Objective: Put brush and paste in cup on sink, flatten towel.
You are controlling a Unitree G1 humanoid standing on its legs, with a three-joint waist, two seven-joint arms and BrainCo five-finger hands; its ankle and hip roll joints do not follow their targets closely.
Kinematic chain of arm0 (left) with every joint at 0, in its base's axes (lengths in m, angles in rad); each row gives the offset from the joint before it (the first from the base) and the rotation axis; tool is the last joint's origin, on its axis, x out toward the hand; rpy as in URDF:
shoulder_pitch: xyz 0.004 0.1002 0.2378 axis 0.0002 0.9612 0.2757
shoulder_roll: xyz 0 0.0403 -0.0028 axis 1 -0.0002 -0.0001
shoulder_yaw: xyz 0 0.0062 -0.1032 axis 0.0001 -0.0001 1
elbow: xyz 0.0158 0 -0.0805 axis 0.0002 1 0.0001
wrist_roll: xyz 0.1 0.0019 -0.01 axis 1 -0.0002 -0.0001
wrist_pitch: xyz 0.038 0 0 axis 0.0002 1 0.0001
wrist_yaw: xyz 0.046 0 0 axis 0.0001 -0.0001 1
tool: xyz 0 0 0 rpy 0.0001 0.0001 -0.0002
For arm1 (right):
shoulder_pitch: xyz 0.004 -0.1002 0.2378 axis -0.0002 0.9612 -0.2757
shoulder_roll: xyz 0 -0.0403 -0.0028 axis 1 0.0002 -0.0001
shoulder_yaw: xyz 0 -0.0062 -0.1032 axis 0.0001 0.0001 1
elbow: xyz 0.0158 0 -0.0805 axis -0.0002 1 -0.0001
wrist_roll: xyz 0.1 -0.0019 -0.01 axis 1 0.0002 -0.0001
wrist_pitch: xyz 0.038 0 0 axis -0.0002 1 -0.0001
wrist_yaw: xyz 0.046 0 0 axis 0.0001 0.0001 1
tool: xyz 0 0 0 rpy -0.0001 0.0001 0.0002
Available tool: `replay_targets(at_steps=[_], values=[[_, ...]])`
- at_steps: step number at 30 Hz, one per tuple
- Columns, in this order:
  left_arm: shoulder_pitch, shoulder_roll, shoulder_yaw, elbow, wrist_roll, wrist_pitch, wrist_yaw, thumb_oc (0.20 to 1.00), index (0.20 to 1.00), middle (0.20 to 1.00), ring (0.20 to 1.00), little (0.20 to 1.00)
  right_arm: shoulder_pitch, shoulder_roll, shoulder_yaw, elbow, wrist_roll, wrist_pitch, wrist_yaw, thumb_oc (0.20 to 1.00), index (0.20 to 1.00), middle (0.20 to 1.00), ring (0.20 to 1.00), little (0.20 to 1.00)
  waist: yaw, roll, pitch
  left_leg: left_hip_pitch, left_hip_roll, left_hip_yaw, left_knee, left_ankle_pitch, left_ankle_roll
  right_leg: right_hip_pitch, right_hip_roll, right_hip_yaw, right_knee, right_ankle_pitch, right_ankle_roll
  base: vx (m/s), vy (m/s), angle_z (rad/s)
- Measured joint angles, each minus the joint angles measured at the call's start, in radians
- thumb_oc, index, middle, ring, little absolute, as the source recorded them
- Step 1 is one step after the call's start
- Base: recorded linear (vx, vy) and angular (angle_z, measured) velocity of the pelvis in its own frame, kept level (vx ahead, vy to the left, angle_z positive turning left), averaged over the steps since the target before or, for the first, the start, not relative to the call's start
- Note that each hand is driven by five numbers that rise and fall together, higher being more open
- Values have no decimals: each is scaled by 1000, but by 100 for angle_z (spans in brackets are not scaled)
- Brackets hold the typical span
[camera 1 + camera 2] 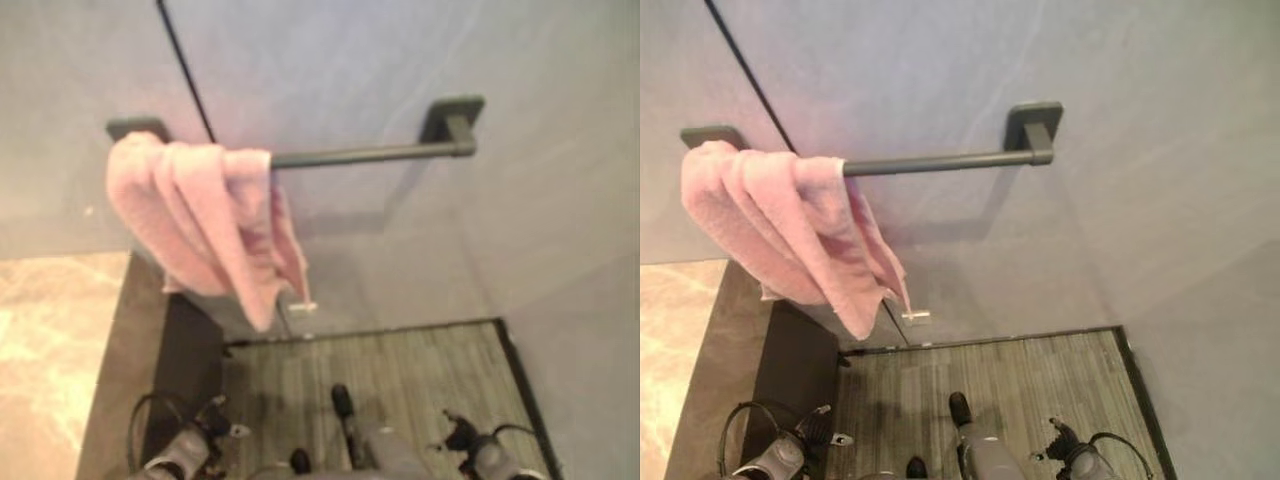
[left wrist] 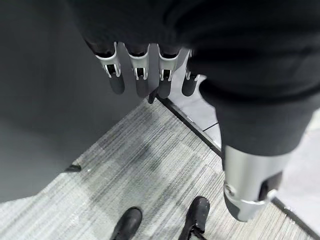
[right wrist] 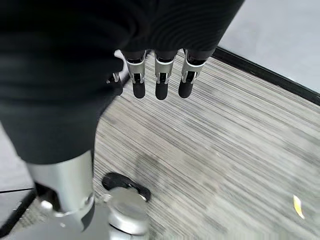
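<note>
- A pink terry towel point(image 1: 790, 230) hung bunched in thick folds over the left end of a dark, slim towel bar point(image 1: 940, 161) (its square bracket fixed to a smooth grey wall point(image 1: 1120, 200)), one corner drooping to a point below the bar.
- Beneath the bar, a floor point(image 1: 1040, 385) of grey, finely striped planks met the wall at a thin black skirting strip.
- To the left of the bar, under the towel, a dark flat panel point(image 1: 790, 360) stood beside a pale marbled surface point(image 1: 670, 330).
- The left hand point(image 2: 140, 75), low and well below the bar, hung with silver, dark-tipped fingers straight and side by side, thumb apart, gripping nothing.
- The right hand point(image 3: 157, 75) likewise hung over the striped floor, fingers straight and relaxed, empty.
- A small yellow scrap point(image 3: 298, 206) lay on the planks.
</note>
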Motion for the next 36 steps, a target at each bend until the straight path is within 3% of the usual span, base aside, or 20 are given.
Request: replay_targets(at_steps=[4,5,7,10,12,14,16,24,28,31,33,36], values=[[-17,11,-3,-17,2,-3,3,1000,1000,1000,1000,1000,10,8,0,-7,-13,1,0,1000,1000,1000,1000,1000,-20,-46,23,-18,-26,58,21,7,20,-19,-30,2,-36,-7,55,-149,34,-37],[-15,26,-16,-29,3,-5,11,1000,1000,1000,1000,1000,0,11,0,-15,-36,2,-1,1000,1000,1000,1000,1000,-2,-52,30,-42,-18,107,26,5,33,-41,-35,-27,-42,-60,104,-144,1,-83],[-20,29,-8,-28,2,1,13,1000,1000,1000,1000,1000,-28,14,-6,-30,-37,2,-1,1000,1000,1000,1000,1000,1,-38,51,-70,17,133,34,9,49,-67,-58,-173,-25,-69,103,-105,39,-65],[-24,24,3,-24,1,-3,12,1000,1000,1000,1000,1000,-16,15,-5,-23,-37,2,2,1000,1000,1000,1000,1000,3,-10,69,-63,46,126,18,22,59,-25,-61,-125,102,-94,113,1,17,-4],[-24,27,5,-19,1,-2,12,1000,1000,1000,1000,1000,-12,14,-5,-20,-36,2,4,1000,1000,1000,1000,1000,11,-7,67,-60,48,129,8,27,51,32,-69,-98,67,-116,102,68,-48,-7],[-24,27,15,-8,1,-2,11,1000,1000,1000,1000,1000,-17,12,-6,-27,-36,0,4,1000,1000,1000,1000,1000,12,-6,68,-63,42,131,-4,31,45,59,-77,-98,-13,-92,79,99,-79,-8],[-4,25,25,-1,1,3,11,1000,1000,1000,1000,1000,-27,14,-4,-41,-36,-5,5,1000,1000,1000,1000,1000,20,-5,66,-60,43,136,-4,36,35,87,-74,-86,-52,-58,27,114,-93,-20],[-17,17,50,-5,-13,10,11,1000,1000,1000,1000,1000,-33,8,-4,-39,-34,-4,5,1000,1000,1000,1000,1000,12,-22,17,-42,79,116,-32,51,-19,94,-35,-93,-59,-62,2,137,-122,-4],[-18,4,39,-8,-17,9,11,1000,1000,1000,1000,1000,-4,7,-1,-34,-34,-3,8,1000,1000,1000,1000,1000,7,-14,-24,-29,101,85,-51,66,-43,101,-16,-126,-40,-87,-39,150,-143,20],[-17,4,22,-7,-18,11,11,1000,1000,1000,1000,1000,11,5,-2,-31,-30,-3,9,1000,1000,1000,1000,1000,5,-2,-35,-29,122,61,-30,57,-65,99,-1,-153,0,-126,-54,86,-117,24],[-13,8,23,-5,-23,11,12,1000,1000,1000,1000,1000,16,2,-2,-14,-20,-5,11,1000,1000,1000,1000,1000,14,4,-39,-44,145,43,12,47,-87,110,14,-166,1,-141,-82,146,-142,22],[-10,8,22,-8,-49,10,11,1000,1000,1000,1000,1000,14,-4,-5,9,-15,-3,12,1000,1000,1000,1000,1000,30,7,-47,-61,157,19,51,43,-101,119,22,-170,-11,-135,-100,150,-98,13]])
